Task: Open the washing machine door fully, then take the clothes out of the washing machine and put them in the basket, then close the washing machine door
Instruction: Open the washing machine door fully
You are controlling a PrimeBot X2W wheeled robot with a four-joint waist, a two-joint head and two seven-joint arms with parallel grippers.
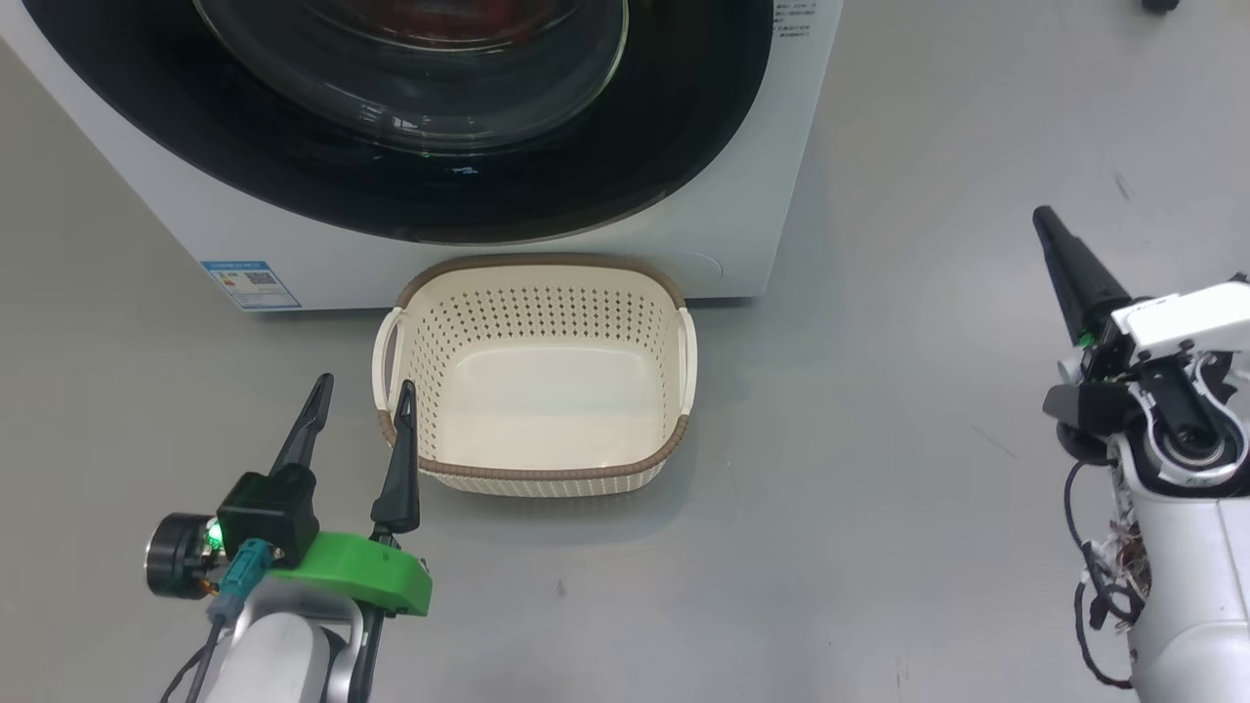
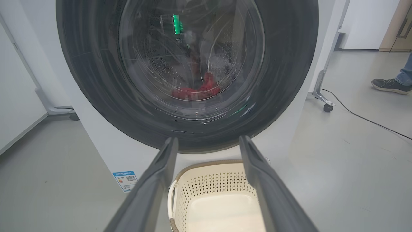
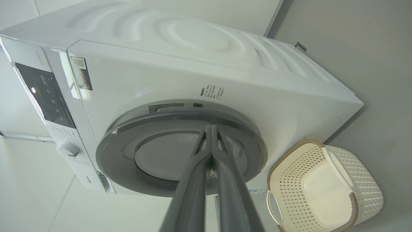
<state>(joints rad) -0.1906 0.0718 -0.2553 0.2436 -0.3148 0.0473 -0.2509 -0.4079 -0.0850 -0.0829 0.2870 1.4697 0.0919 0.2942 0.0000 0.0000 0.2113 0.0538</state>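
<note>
The white front-loading machine stands upright with its round door slightly ajar, the wide black rim standing off the front panel on the right side and the clear glass bowl at centre. The clothes lie as a low red heap at the drum bottom, visible through the glass. The cream perforated basket, brown-rimmed with white side handles, sits upright and empty on the floor just in front of the machine, below the door.

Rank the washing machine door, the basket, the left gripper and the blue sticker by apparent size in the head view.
1. washing machine door, largest even though the top edge crops it.
2. basket.
3. left gripper, open; it is nearer the camera, so its rank is less sure.
4. blue sticker, smallest.
</note>
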